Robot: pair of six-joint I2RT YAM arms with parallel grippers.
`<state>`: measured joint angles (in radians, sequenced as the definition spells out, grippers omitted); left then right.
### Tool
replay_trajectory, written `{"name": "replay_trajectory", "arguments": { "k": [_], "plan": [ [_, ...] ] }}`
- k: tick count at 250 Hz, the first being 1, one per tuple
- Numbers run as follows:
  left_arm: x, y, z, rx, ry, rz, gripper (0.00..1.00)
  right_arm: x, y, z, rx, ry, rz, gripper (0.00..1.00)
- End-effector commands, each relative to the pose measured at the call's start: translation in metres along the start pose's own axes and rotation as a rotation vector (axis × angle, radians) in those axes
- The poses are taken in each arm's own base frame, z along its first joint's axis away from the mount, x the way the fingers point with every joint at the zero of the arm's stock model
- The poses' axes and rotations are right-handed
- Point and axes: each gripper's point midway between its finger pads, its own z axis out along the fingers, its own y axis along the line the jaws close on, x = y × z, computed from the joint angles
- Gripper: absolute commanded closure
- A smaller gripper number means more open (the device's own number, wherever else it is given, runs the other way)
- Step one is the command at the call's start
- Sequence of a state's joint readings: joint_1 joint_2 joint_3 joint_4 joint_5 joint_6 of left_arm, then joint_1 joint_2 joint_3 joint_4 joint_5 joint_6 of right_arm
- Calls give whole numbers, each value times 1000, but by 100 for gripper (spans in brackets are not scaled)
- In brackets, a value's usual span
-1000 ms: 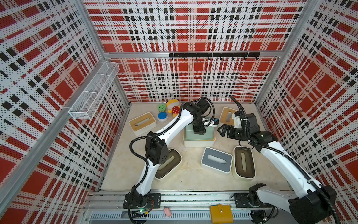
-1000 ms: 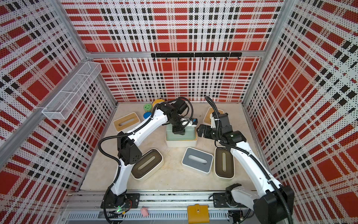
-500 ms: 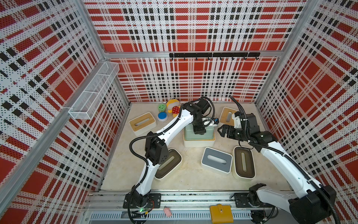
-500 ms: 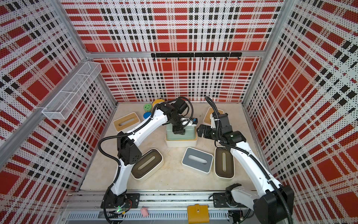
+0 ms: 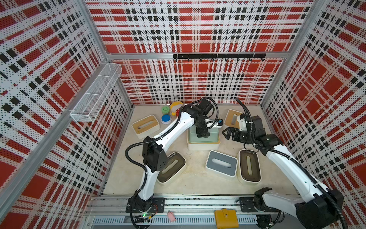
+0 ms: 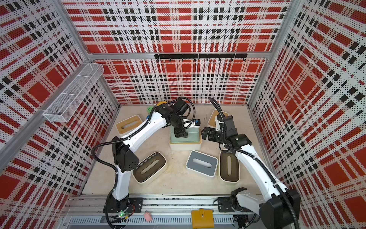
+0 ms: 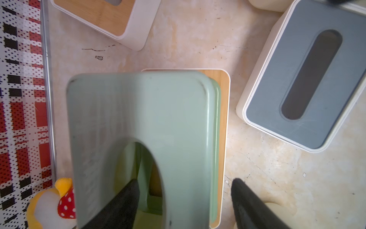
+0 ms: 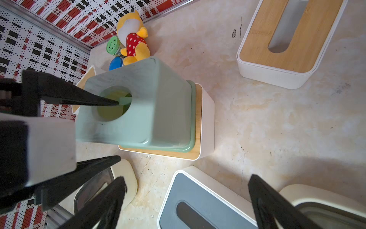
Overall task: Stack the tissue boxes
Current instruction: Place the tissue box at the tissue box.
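A pale-green tissue box [image 5: 213,135] [image 6: 193,134] rests rim-down on the bamboo lid of a white tissue box [image 5: 204,146] in the middle. My left gripper [image 5: 202,133] [image 7: 185,180] is open over it. One finger [image 8: 95,101] reaches into its oval hole and the other [image 7: 247,198] stands outside, clear of the wall. My right gripper [image 5: 227,133] [image 8: 186,177] hangs open and empty just right of the stack. Loose tissue boxes lie around: bamboo-lidded [image 5: 145,125] [image 5: 232,119], grey-lidded [image 5: 221,163] [image 8: 198,204], dark-brown-lidded [image 5: 171,167] [image 5: 249,165].
A yellow plush toy [image 5: 175,108], a green disc [image 5: 165,109] and a blue disc [image 5: 166,118] sit at the back left. A wire basket [image 5: 97,95] hangs on the left wall. A yellow wallet [image 5: 225,218] lies on the front rail.
My left gripper's jaws have spread apart and let go of the pale-green box's wall. That gripper has risen a little; my right arm and all boxes stay where they were.
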<state>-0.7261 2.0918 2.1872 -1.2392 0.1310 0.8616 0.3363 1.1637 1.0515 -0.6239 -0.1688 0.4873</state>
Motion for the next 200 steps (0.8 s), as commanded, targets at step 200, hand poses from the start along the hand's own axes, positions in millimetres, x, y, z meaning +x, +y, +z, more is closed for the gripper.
{"name": "replay_trajectory", "arguments": {
  "k": [200],
  "plan": [
    [97, 81, -180, -196, -1097, -1493, 1, -79, 54, 6, -370, -145, 97, 1]
  ]
}}
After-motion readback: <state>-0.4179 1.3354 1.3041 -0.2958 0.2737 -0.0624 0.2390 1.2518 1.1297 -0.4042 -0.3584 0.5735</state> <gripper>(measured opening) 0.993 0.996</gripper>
